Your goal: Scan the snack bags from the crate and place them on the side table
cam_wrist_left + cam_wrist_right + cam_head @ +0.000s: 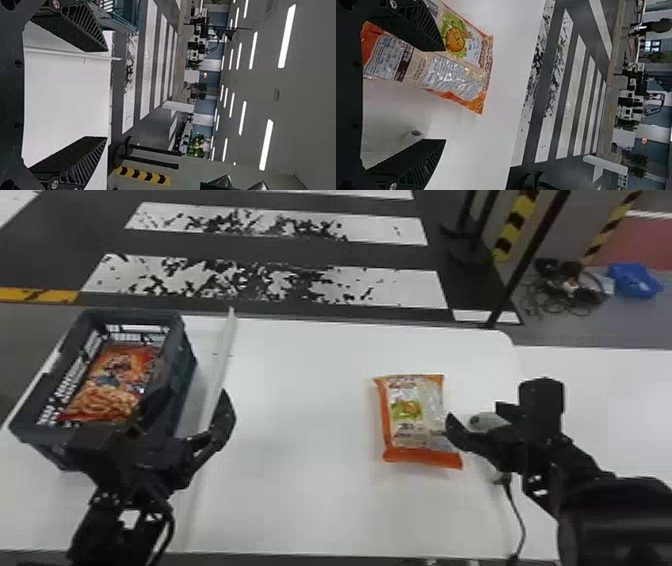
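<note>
– We see a white table [300, 400], don't we?
– We do, and the bag [410, 415] on it has orange ends and a green patch.
– Our crate [187, 357] is dark grey.
– And our floor [350, 255] has white stripes on black.

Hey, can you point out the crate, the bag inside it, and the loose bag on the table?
Crate [184, 357]: head view, on its right-hand side wall.
Inside bag [116, 377]: head view, middle of its printed face.
Loose bag [411, 412]: head view, middle of its face.
</note>
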Robot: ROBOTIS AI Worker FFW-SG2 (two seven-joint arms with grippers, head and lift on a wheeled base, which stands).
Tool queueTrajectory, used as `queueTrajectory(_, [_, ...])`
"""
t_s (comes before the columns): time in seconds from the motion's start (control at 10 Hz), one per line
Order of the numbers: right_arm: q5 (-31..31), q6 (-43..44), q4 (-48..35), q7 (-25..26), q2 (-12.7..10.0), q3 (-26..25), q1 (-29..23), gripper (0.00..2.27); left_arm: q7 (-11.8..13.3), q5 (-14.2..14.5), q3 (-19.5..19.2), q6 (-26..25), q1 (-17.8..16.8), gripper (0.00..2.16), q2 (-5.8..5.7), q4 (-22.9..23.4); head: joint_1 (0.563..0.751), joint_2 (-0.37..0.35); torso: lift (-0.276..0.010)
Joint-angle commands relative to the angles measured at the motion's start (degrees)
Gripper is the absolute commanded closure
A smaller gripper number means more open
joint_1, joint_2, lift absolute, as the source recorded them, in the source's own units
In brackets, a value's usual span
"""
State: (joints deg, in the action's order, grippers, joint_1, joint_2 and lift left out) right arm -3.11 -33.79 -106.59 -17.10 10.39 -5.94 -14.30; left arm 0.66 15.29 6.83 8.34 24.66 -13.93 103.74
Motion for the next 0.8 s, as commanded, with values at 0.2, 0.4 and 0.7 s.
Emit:
queueTrajectory(0.2, [-0.49, 0.61, 4.99, 0.49, 1.12, -2.67, 0.50, 0.05, 0.05, 0.00, 0.11, -0.04, 0.04, 0.08, -0.14, 0.06, 0.695, -0.139, -0.050])
queueTrajectory(0.4, [-0.67, 1.49, 8.76, 0.76, 2.00, -2.93, 1.65, 0.05, 0.05, 0.00, 0.11, 0.14, 0.21, 0.08, -0.05, 0.06, 0.695, -0.159, -0.050])
queueTrajectory(0.7, [-1.46, 1.14, 14.48, 0.32, 3.15, -2.58, 4.64, 0.10, 0.05, 0.00, 0.20, 0.49, 0.21, 0.08, -0.05, -0.03, 0.695, -0.191, -0.050])
